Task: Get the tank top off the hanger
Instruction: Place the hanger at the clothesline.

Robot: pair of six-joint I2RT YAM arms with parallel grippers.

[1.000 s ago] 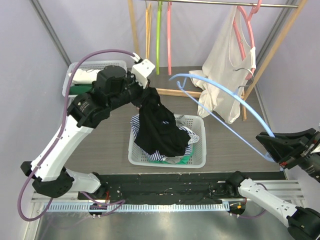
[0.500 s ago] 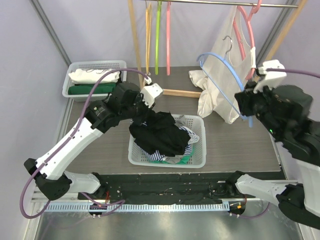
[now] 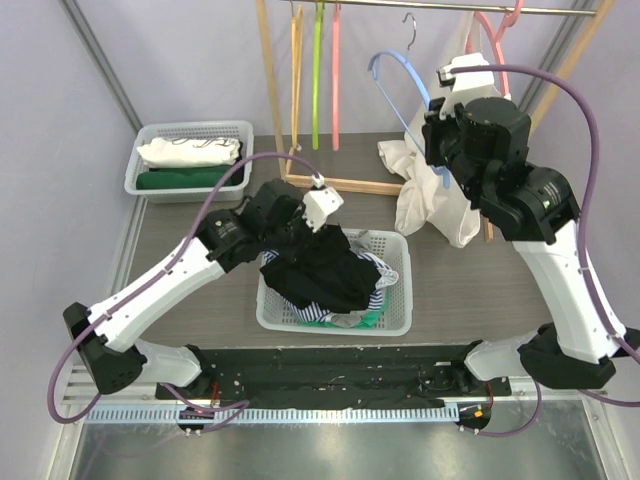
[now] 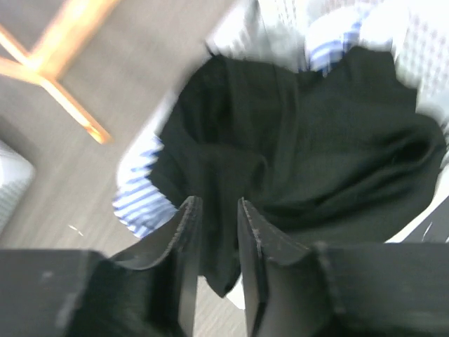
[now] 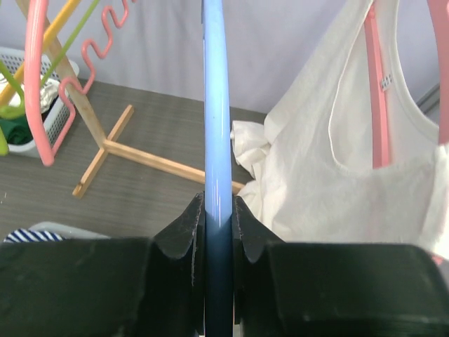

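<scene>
- The black tank top [image 3: 320,268] is off the hanger. It lies crumpled on the other clothes in the white basket [image 3: 408,290] at the middle of the table.
- No clear long axis can be given. The heap runs roughly across the basket's left half and spills over its left rim.
- The left gripper [image 4: 217,207] hangs directly over the tank top, fingertips pointing down into it. Its 2 jaws stand a little apart.
- A fold of black cloth shows in the gap. Whether it touches either pad cannot be told from the left wrist view.
- The left arm is much the nearer to the garment; the right arm is well apart from it, up by the rack.
- Judgement: the coming move depends on this vertical relation. A straight lift should clear the claw, provided the fold drops free.
- The right gripper [image 5: 218,203] is clamped on the bar of the bare blue hanger [image 5: 214,105], which stands nearly upright.
- The hanger's metal hook [image 3: 408,20] sits just below the rail [image 3: 450,8], beside a white garment [image 3: 440,190] on a pink hanger.
- Judgement: the removal itself is done. What remains is the release and, probably, putting the hanger away.
- Brands, labels, writing: 0 legible in any view.
</scene>
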